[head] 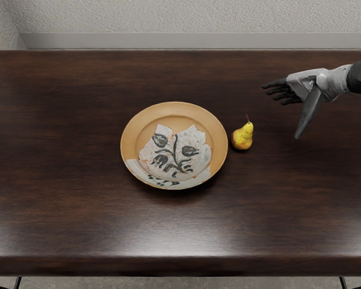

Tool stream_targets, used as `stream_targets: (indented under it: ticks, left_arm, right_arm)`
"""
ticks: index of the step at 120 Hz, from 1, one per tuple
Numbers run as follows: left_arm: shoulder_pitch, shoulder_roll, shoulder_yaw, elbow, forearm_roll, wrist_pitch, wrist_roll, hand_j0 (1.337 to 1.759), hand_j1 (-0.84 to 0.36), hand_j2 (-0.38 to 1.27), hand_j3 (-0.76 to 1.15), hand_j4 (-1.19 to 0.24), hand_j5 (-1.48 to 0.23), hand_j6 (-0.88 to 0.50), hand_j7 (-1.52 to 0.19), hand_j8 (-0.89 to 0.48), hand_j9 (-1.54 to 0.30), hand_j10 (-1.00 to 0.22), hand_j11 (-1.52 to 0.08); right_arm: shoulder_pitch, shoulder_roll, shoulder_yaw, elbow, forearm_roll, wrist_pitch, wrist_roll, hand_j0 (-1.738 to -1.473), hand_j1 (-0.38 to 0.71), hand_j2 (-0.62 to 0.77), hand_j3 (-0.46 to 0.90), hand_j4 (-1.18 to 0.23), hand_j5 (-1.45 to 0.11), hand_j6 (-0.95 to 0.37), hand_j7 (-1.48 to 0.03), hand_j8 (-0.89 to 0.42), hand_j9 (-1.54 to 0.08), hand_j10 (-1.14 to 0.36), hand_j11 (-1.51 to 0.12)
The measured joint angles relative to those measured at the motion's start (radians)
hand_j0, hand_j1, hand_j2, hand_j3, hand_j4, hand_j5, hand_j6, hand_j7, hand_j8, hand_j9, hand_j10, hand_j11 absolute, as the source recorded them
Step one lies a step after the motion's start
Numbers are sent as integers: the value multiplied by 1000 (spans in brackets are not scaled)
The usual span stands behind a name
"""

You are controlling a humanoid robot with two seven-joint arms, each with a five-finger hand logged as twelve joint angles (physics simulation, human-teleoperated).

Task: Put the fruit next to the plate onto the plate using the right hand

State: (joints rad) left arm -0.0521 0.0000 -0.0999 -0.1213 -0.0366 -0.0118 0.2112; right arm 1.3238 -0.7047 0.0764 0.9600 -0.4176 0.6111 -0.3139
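A small yellow pear stands upright on the dark table, just right of the plate and apart from its rim. The orange plate has a white patch with a dark flower pattern and holds nothing. My right hand comes in from the right edge and hovers above the table, up and to the right of the pear, well clear of it. Its fingers are spread, the thumb pointing down, and it holds nothing. The left arm does not show.
The dark wooden table spans the whole view, with its back edge against a light wall and its front edge near the bottom of the picture.
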Motion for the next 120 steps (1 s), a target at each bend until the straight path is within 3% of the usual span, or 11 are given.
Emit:
stream_targets:
  ticks: [18,34,65,69,73,85,93,104,120]
  left_arm:
    - [0,0,0,0,0,0,0,1658,331,3,0,-16,-20,-16,-20,-16,-20,-16,-20]
    - [0,0,0,0,0,0,0,1658,331,3,0,-16,-20,-16,-20,-16,-20,-16,-20]
    - [0,0,0,0,0,0,0,1658,331,3,0,-16,-20,-16,-20,-16,-20,-15,-20]
    - [0,0,0,0,0,0,0,1658,331,3,0,-16,-20,-16,-20,-16,-20,-15,-20]
    - [0,0,0,0,0,0,0,1658,331,3,0,-16,-20,-16,-20,-16,-20,-15,-20]
    - [0,0,0,0,0,0,0,1658,331,3,0,-16,-20,-16,-20,-16,-20,-16,-20]
    - [0,0,0,0,0,0,0,1658,331,3,0,-16,-20,-16,-20,-16,-20,-16,-20]
    - [0,0,0,0,0,0,0,1658,331,3,0,-16,-20,-16,-20,-16,-20,-16,-20]
    - [0,0,0,0,0,0,0,1658,331,3,0,-16,-20,-16,-20,-16,-20,-16,-20]
  right_arm:
    - [11,2,33,0,-2,0,-4,-1658,-349,0,0,-3,0,-3,0,-3,0,-1,0]
    - [20,19,58,-2,0,0,-54,-1658,-349,0,0,-2,0,-3,0,-3,0,-1,0]
    - [-26,53,85,-52,53,0,-96,-1658,-349,0,0,-2,0,-3,0,-2,0,-1,0]
    - [-31,62,108,-46,-18,0,-72,-1658,-349,0,0,-2,0,-3,0,-2,0,-1,0]
    - [-36,68,127,-35,-98,0,-24,-1658,-349,0,0,-2,0,-3,0,-2,0,-1,0]
    - [-63,59,156,-17,-295,0,196,-1658,-349,0,0,-2,0,-3,0,-2,0,-2,0]
    - [-89,52,168,-13,-340,0,291,-1658,-349,0,0,-2,0,-3,0,-3,0,-2,0]
    - [-146,40,176,-15,-297,0,354,-1658,-349,0,0,-3,0,-3,0,-3,0,-2,0]
    - [-213,37,180,-17,-267,0,389,-1658,-349,1,0,-3,0,-4,0,-3,0,-2,0]
